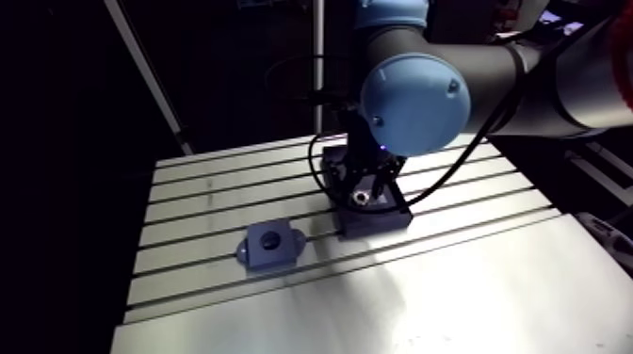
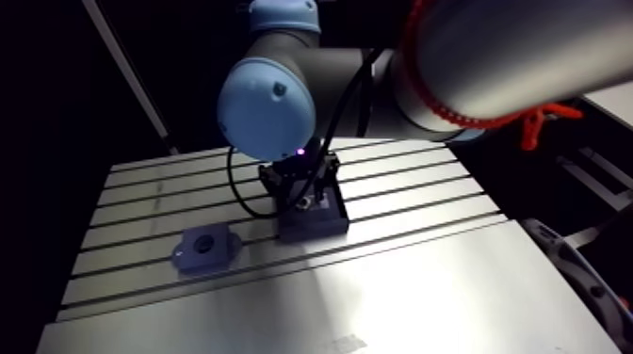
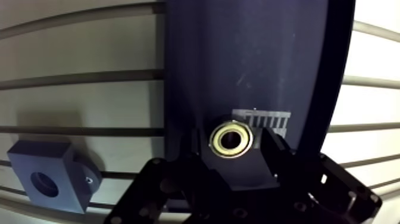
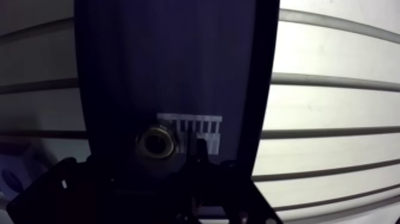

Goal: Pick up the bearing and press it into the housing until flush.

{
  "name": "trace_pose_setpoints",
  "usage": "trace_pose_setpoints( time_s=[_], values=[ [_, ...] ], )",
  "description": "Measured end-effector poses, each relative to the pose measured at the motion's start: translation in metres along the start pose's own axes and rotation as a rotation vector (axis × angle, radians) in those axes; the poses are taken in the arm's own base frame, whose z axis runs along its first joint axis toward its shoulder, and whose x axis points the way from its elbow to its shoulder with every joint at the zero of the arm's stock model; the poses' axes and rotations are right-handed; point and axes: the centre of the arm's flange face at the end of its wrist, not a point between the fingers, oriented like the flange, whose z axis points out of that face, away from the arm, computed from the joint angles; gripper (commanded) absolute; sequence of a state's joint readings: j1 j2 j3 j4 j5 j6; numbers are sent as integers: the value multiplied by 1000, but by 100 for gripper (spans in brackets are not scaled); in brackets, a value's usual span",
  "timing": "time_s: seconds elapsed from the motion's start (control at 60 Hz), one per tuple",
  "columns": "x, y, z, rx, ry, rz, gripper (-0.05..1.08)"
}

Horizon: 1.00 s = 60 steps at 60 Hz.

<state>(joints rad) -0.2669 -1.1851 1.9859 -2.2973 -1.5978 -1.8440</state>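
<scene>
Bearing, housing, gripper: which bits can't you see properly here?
- Gripper: arm view, dark, partly behind the blue joint cap.
- Housing hole: wrist view, too dark to see its bottom.
- Bearing: arm view, too small to make out.
- Dark block under it: wrist view, cut off by the edge.

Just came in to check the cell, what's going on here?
The arm's end effector hangs low over the bearing, which sits on a dark block. Its fingers straddle the bearing with gaps either side, not yet gripping. The housing lies apart on the slotted table, its bore empty.
</scene>
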Motion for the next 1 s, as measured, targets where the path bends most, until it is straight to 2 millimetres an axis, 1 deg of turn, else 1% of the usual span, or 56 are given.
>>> trace_pose_setpoints(
  time_s=[0.517,0.667,0.75,1.0],
  values=[
    [1,0,0,0,2,-7,40],
    [1,0,0,0,2,-7,41],
    [1,0,0,-1,2,-7,44],
    [1,0,-1,-1,4,-7,44]
  ],
)
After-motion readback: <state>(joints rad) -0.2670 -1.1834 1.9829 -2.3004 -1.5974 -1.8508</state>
